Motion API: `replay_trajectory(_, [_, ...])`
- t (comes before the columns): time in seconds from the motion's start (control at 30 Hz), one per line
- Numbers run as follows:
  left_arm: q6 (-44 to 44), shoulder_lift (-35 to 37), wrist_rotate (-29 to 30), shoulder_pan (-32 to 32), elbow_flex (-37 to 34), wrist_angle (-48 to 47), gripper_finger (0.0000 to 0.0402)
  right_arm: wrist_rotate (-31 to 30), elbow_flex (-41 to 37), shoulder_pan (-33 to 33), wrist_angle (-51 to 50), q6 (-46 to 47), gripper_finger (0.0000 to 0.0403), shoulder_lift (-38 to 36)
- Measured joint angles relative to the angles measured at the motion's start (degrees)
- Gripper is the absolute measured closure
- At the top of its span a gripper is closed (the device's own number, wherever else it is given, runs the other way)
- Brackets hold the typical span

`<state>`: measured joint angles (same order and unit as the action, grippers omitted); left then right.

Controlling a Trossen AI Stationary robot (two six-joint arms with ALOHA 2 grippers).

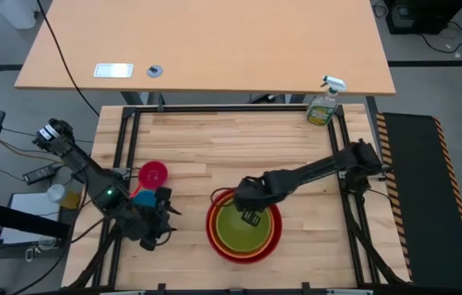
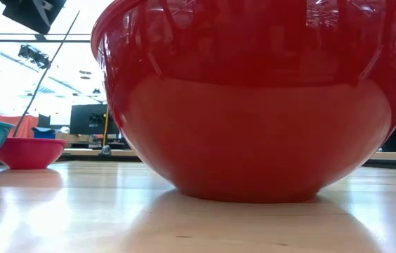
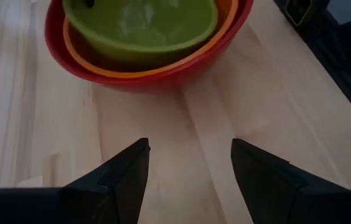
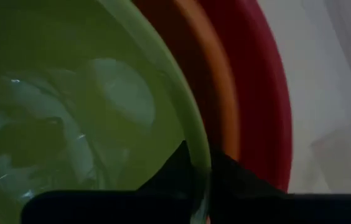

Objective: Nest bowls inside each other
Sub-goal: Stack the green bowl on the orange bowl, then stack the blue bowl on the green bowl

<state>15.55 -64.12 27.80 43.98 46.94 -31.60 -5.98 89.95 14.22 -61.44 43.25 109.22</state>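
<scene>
The red bowl (image 1: 243, 246) stands on the wooden table with the orange bowl (image 3: 225, 25) inside it. The lime green bowl (image 1: 243, 231) lies inside the orange one, a little tilted in the left wrist view. My right gripper (image 1: 252, 215) is above it, shut on the green bowl's rim. The small pink bowl (image 1: 152, 174) and the blue bowl (image 1: 142, 197) rest on the table at the left. My left gripper (image 3: 190, 174) stands open over bare wood beside the blue bowl, pointing toward the red bowl, with nothing between its fingers. My right gripper has the lime green bowl's rim (image 4: 191, 134) at its far side, one finger (image 4: 175, 171) inside the bowl and one outside. The fingers come from above, pointing down. The green bowl sits within the orange bowl; whether it rests there or hangs, I cannot tell.
A green spray bottle (image 1: 323, 105) stands at the table's far right corner. The black frame rails (image 1: 124, 147) run along the table's sides. In the low view the red bowl (image 2: 254, 105) fills the front, with the pink bowl (image 2: 29, 151) at the left.
</scene>
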Motion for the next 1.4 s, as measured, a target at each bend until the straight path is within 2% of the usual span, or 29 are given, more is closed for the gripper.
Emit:
replay_trajectory(0.13, [1.59, 0.02, -0.01, 0.67, 0.0, -0.55, 0.0171, 0.27, 0.04, -1.04, -0.71, -1.33, 0.0342, 1.83])
replay_trajectory(0.33, [6.76, 0.02, -0.3, 0.69, 0.01, -4.89, 0.0171, 0.7, 0.04, -1.16, -0.39, -1.3, 0.0271, 2.18])
replay_trajectory(0.47, [9.85, 0.0, -4.39, 0.58, 0.02, -5.52, 0.0171, 2.58, 0.02, -1.18, -1.04, 0.92, 0.0226, 0.26])
replay_trajectory(0.6, [14.3, 0.02, -8.6, 0.51, 0.02, -8.09, 0.0171, 1.52, 0.04, -1.18, -2.54, 3.76, 0.0199, -3.47])
replay_trajectory(0.7, [18.6, 0.02, -9.56, 0.51, 0.02, -10.56, 0.0171, -0.43, 0.04, -1.18, -4.69, 6.43, 0.0191, -6.95])
replay_trajectory(0.83, [25.79, -0.74, -11.92, 0.48, 0.04, -12.09, 0.0171, -6.47, 0.04, -0.48, -7.49, 9.84, 0.0192, -11.03])
replay_trajectory(1.03, [34.12, -7.49, -16.78, 0.45, 0.7, -16.28, 0.0171, -11.97, 0.07, 2.15, -7.66, 11.22, 0.0192, -13.11])
replay_trajectory(1.27, [38.83, -16.79, -14.79, 0.6, 8.31, -29.68, 0.0171, -13.07, 0.07, 3.47, -7.42, 12.43, 0.0192, -12.8])
replay_trajectory(1.4, [40.83, -20.35, -17.98, 0.6, 9.05, -31.08, 0.0171, -13.34, 0.07, 4.53, -7.42, 12.55, 0.0192, -12.78])
